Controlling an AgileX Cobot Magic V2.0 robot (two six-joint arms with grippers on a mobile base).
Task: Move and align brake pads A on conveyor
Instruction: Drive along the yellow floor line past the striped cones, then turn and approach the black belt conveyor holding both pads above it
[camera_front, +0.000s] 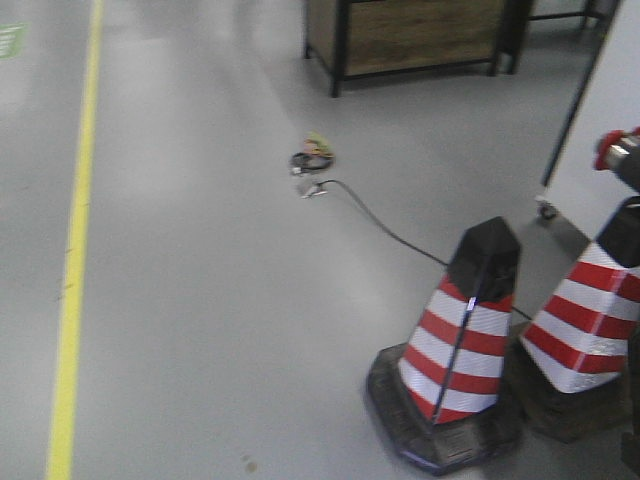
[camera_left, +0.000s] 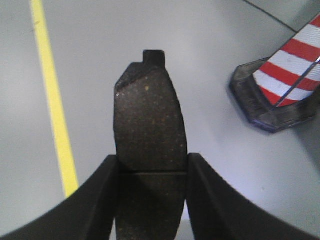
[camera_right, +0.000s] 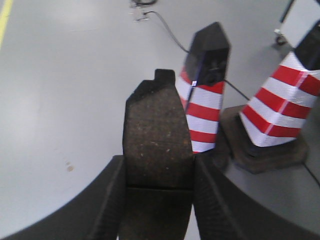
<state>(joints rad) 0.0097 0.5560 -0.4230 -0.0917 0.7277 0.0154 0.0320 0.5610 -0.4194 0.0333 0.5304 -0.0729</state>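
Brake pads A (camera_left: 150, 120) hang above a smooth grey workshop floor, one in each wrist view. The left gripper (camera_left: 151, 200) is closed on the first, its curved matte-black fingers (camera_left: 100, 205) pressing both long edges at the thin cross groove. The pad's face is coarse, grey-brown and flecked with pale specks; its upper left corner is chamfered, and a small square tab of the dark backing plate juts from the top.

The right gripper (camera_right: 157, 200) pinches a second pad (camera_right: 157, 135) the same way, at the groove low in the frame. This pad has the same gritty surface, slanted shoulder and notched tab.

Behind the left-held pad a glossy yellow line (camera_left: 52, 110) runs down the left of the frame. A red-and-white striped cone (camera_left: 290, 65) on a black angular base fills the upper right corner.

Behind the right-held pad stand two such cones. The nearer cone (camera_right: 205, 90) has a black faceted cap and sits just right of the pad's top; the other cone (camera_right: 280, 110) is at the right edge.

In the front-facing view a thin dark cable (camera_front: 390, 230) snakes from the cones to a small bundle (camera_front: 312, 160) at mid-frame. A wood-panelled cabinet (camera_front: 420, 35) in a black metal frame stands at the top.
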